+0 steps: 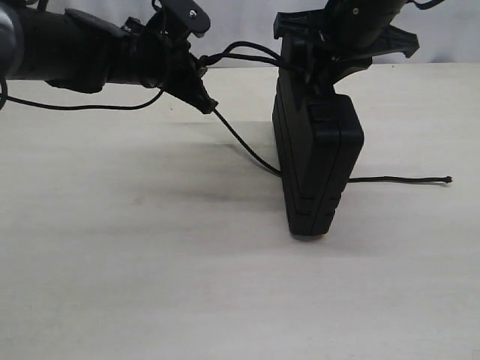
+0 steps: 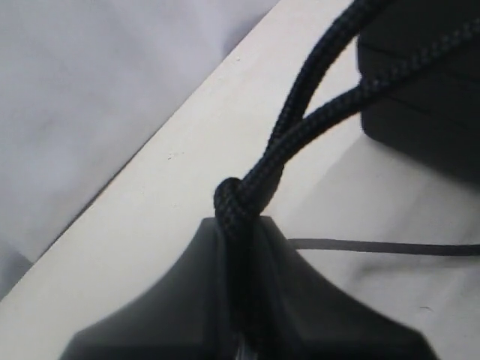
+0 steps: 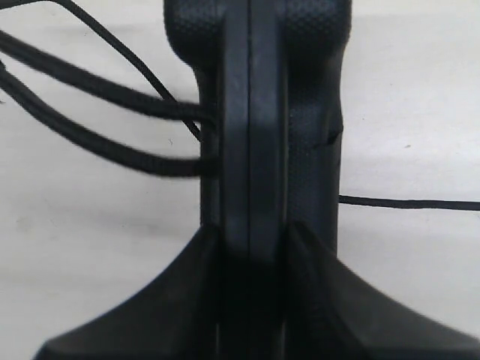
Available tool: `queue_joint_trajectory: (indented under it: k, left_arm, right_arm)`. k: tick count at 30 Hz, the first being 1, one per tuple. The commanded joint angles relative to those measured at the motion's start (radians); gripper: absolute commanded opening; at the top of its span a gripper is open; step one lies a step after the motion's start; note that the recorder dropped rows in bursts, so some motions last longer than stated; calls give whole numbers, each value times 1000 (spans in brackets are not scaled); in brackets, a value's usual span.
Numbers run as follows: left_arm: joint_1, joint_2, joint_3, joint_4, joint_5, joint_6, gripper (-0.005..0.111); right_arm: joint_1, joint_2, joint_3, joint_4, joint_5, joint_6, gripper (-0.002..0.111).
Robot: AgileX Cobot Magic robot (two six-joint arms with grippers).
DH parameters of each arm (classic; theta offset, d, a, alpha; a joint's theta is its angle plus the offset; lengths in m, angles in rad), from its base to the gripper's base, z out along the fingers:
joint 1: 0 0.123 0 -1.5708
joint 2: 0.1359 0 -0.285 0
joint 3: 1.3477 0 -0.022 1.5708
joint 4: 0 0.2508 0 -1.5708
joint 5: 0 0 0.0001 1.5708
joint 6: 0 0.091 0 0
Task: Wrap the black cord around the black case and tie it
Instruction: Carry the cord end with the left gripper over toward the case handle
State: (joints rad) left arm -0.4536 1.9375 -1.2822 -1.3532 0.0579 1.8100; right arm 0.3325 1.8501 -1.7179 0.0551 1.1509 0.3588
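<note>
The black case (image 1: 315, 165) stands on its narrow end on the pale table, its top edge clamped by my right gripper (image 1: 319, 71); the right wrist view shows the case's seam (image 3: 251, 112) running up between the shut jaws of that gripper (image 3: 251, 240). My left gripper (image 1: 201, 82) is shut on the black cord (image 1: 240, 139) at a knot (image 2: 234, 199), above the table left of the case. Two cord strands (image 2: 315, 97) lead from the knot to the case's top. Another length trails down to the table, and the knobbed tip (image 1: 448, 179) lies right of the case.
The pale table (image 1: 150, 285) stretches wide in front and to the left of the case. A thin black cable (image 1: 82, 106) droops from the left arm along the table's back edge. A light wall rises behind.
</note>
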Motion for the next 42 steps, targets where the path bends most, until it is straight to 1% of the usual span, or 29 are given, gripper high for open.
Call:
queue_joint_trajectory:
  k: [1, 2, 5, 7, 9, 13, 19, 23, 28, 42]
  left_arm:
    - [-1, -11, 2, 145, 62, 4, 0]
    - [-1, -11, 2, 150, 56, 4, 0]
    - [-1, -11, 2, 225, 58, 4, 0]
    - [-5, -11, 2, 242, 63, 4, 0]
    - [-15, -11, 2, 242, 57, 4, 0]
    - [-57, -11, 2, 242, 11, 20, 0]
    - [-89, -11, 2, 242, -21, 21, 0]
    - [-105, -11, 2, 242, -77, 21, 0]
    - [-112, -11, 2, 242, -72, 21, 0]
    - [-182, -11, 2, 242, -95, 22, 0]
  right_arm:
    - [7, 2, 2, 15, 20, 0, 4]
    - [7, 2, 2, 15, 20, 0, 4]
    - [7, 2, 2, 15, 20, 0, 4]
    - [7, 2, 2, 15, 20, 0, 4]
    - [7, 2, 2, 15, 20, 0, 4]
    - [7, 2, 2, 15, 20, 0, 4]
    - [7, 2, 2, 15, 20, 0, 4]
    - [7, 2, 2, 15, 20, 0, 4]
    - [7, 2, 2, 15, 20, 0, 4]
    - [7, 2, 2, 15, 20, 0, 4]
